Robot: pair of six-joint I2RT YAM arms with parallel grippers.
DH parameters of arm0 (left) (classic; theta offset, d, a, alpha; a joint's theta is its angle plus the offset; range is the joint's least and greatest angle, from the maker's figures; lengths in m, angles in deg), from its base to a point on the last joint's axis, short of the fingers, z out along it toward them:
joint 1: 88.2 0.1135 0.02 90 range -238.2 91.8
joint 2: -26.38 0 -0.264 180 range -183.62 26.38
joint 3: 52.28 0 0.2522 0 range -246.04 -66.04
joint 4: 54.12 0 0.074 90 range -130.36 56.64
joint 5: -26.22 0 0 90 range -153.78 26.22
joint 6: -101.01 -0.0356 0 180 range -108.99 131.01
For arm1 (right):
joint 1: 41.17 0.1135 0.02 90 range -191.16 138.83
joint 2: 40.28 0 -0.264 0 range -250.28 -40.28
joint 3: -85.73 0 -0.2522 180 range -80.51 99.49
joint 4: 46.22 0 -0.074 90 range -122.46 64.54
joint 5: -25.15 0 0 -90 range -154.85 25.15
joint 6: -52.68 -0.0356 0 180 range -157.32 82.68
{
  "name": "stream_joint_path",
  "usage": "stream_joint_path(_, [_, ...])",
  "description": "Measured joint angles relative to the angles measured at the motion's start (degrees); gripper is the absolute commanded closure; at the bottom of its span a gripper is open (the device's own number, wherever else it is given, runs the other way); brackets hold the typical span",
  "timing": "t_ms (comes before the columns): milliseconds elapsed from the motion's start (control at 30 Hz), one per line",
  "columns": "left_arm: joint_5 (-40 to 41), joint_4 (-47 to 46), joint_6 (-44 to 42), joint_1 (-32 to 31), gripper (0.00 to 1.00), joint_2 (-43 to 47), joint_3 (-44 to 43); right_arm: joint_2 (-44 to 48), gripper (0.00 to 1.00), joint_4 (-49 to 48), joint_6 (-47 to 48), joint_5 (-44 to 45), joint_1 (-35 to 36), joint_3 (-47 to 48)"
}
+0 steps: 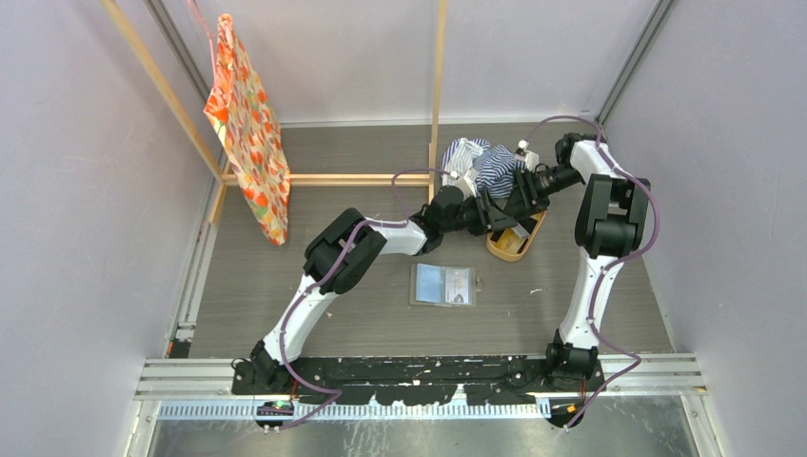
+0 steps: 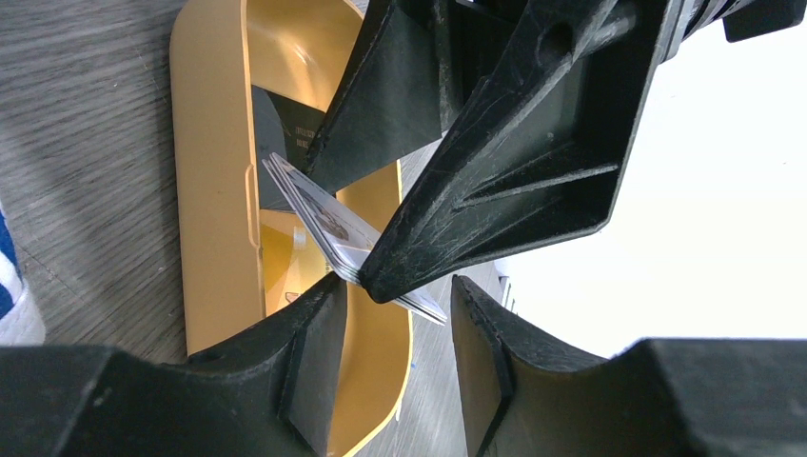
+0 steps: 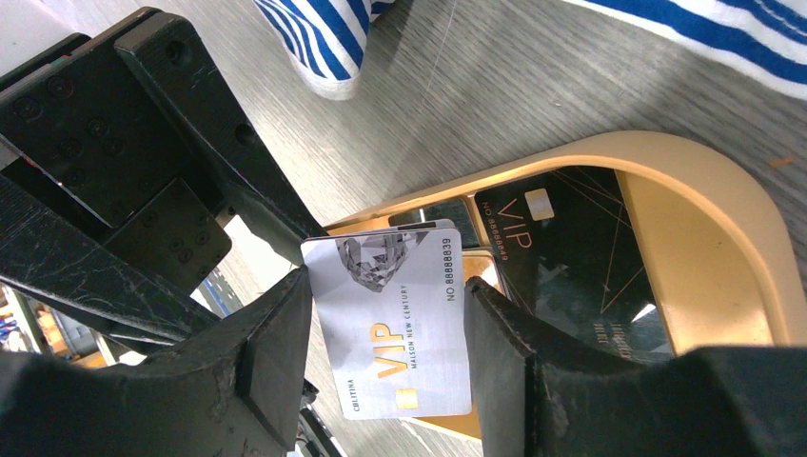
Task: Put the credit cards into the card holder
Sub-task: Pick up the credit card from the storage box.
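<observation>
step in hand: lifting cards out of the tray. i judge this a hand-over or re-grip between my two arms, above the tray's near end.
right gripper (image 3: 385,305): clamped on the pale credit cards (image 3: 395,333) across their short width, one finger on each long edge. the left wrist view shows more than one card edge in the pinch.
left gripper (image 2: 398,286): about half wide and holding nothing. its fingers stand either side of the cards' lower end. i cannot tell whether a pad touches a card.
tray (image 3: 733,205): an oval orange-tan dish on the surface (image 1: 285,286), just beside the striped cloth (image 3: 314,48). it holds a black credit card (image 3: 571,257) lying flat on the floor. a second dark card may peek out behind the pale ones.
card holder (image 1: 443,284): lies open and flat on the surface, well apart from the tray and nearer the arm bases. no gripper touches it. it shows pale panels, but i cannot tell at this size whether cards already sit in it.
progress: early to middle, i judge, since cards remain in the tray.
next move calls for: one firm grip that leaves a short edge of the cards free, then a carry to the card holder and a shallow slide into a slot. the holder looks soft and unpinned, so i expect my free gripper must steady it.
risk: the stack fanning or slipping when the grip changes.
</observation>
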Motion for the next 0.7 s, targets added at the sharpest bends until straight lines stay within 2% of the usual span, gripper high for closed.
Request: stream_joint_path(700, [0.0,0.0,0.4,0.0,0.54,-0.5,-0.7,-1.0,0.55,1.3,0.9,-1.0,-0.2,0.3])
